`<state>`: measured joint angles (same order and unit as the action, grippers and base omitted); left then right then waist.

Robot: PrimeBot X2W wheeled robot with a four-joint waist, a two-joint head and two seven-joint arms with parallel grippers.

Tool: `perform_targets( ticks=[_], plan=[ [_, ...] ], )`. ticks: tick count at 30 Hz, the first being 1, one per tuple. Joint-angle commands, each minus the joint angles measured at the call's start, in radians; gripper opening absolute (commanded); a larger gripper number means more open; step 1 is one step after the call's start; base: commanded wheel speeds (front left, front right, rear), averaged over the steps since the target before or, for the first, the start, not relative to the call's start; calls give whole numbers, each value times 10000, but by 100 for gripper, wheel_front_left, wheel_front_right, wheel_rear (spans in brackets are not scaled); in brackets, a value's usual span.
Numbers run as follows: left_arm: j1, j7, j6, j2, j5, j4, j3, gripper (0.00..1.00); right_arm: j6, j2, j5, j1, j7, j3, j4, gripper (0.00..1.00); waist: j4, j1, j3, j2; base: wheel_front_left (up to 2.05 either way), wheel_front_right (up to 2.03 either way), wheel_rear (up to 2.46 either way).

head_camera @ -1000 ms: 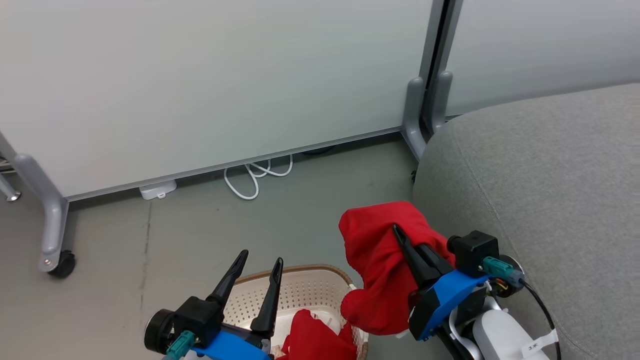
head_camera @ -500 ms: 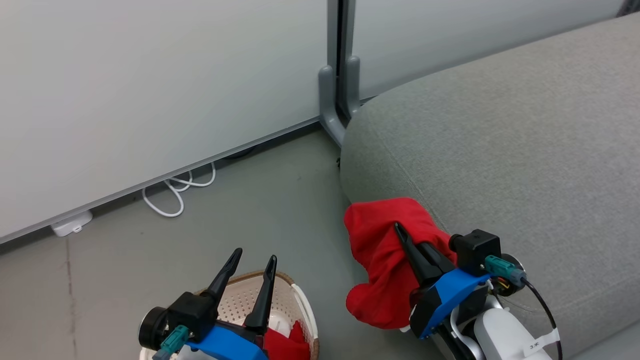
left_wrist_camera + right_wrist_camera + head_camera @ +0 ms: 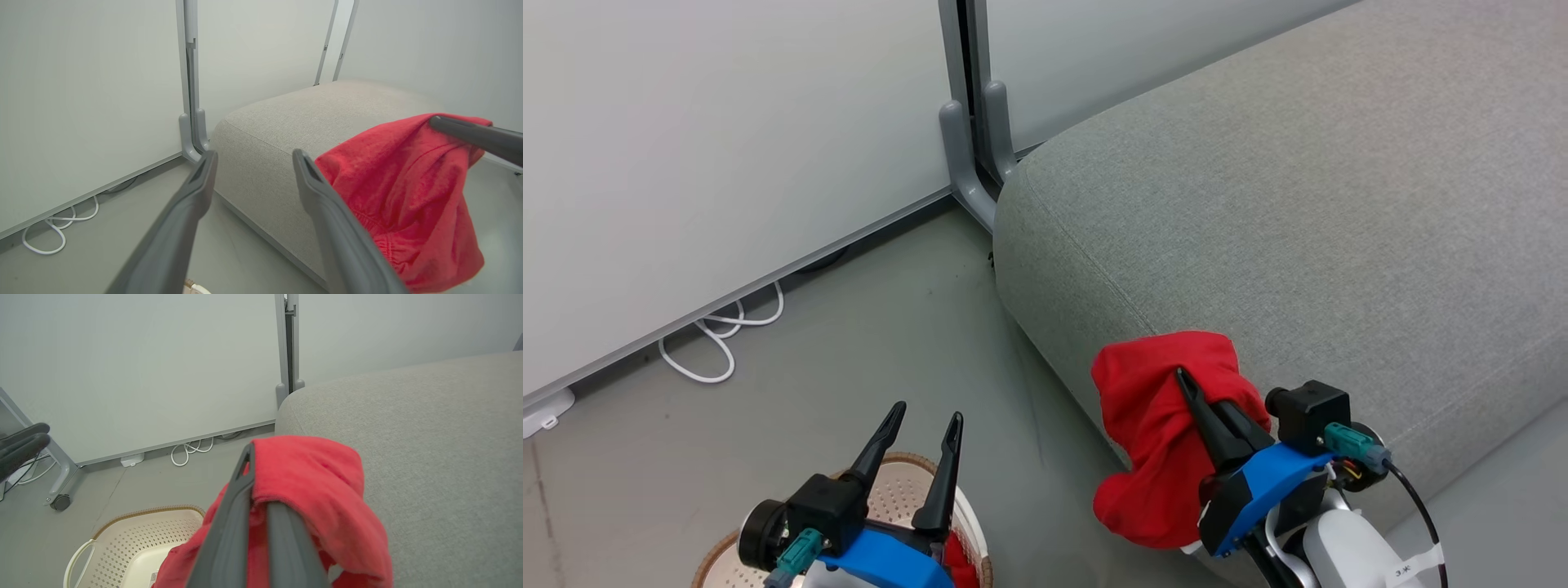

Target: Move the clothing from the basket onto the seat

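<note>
My right gripper (image 3: pixel 1188 384) is shut on a bright red garment (image 3: pixel 1156 433) that hangs in the air beside the front edge of the light grey seat (image 3: pixel 1298 220). In the right wrist view the red garment (image 3: pixel 322 490) drapes over my fingers (image 3: pixel 241 506), with the seat (image 3: pixel 429 457) to the right. The cream basket (image 3: pixel 890 498) with its brown rim sits on the floor at the lower left, and a bit of red clothing (image 3: pixel 956 563) shows inside it. My left gripper (image 3: pixel 925 420) stands open above the basket, holding nothing. In the left wrist view the garment (image 3: pixel 408 196) hangs right of my open fingers (image 3: pixel 196 192).
Pale partition panels (image 3: pixel 686 122) on grey feet (image 3: pixel 968 163) stand behind the seat and floor. A white cable (image 3: pixel 719 327) coils at the panel's base. The grey floor (image 3: pixel 866 343) lies between basket and seat. A castor (image 3: pixel 61 502) stands left in the right wrist view.
The head camera has swung right, so the seat takes more of the picture and the basket slides off the lower left. The right gripper still holds the garment, now nearer the seat.
</note>
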<state>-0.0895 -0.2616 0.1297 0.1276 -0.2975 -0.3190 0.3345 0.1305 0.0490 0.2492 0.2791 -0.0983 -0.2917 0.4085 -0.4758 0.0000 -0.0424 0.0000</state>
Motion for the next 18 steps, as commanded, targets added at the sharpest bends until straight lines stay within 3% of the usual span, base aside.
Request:
perform_targets(
  ticks=[1, 12, 18],
  plan=[
    [-121, -51, 10, 69, 63, 8, -24, 100, 5, 26, 48, -98, -66, 18, 11, 0, -49, 0, -9, 0, 0, 0, 0],
    [-198, -51, 10, 113, 61, 39, 106, 100, 5, 26, 81, 12, -70, 157, -59, 0, -9, 0, -114, 0, 0, 0, 0],
    [-357, -51, 10, 229, 162, 207, 48, 100, 5, 24, -208, 915, 28, 867, -18, 0, 177, 0, -484, 0, 0, 0, 0]
  ],
)
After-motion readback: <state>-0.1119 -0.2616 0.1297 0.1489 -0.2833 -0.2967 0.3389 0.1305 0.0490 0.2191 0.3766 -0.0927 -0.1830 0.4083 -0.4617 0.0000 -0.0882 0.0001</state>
